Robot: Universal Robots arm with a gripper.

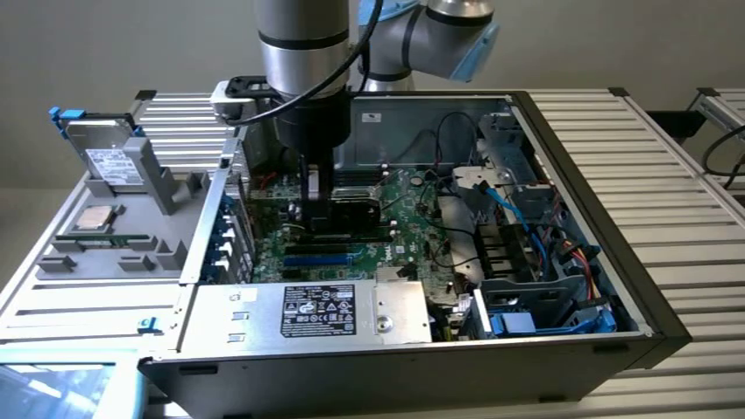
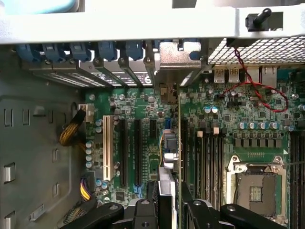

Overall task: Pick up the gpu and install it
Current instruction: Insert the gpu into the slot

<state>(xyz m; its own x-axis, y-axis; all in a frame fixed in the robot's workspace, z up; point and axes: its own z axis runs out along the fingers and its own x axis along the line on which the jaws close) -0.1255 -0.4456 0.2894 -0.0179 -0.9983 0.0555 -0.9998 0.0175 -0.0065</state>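
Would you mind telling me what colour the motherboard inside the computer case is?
The motherboard is green, clearest in the wrist view.

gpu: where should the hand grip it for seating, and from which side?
Likely the top edge, from above, one finger on each flat face. The gpu stands on edge over the motherboard slots, thin and flat. The hand pinches it that way now.
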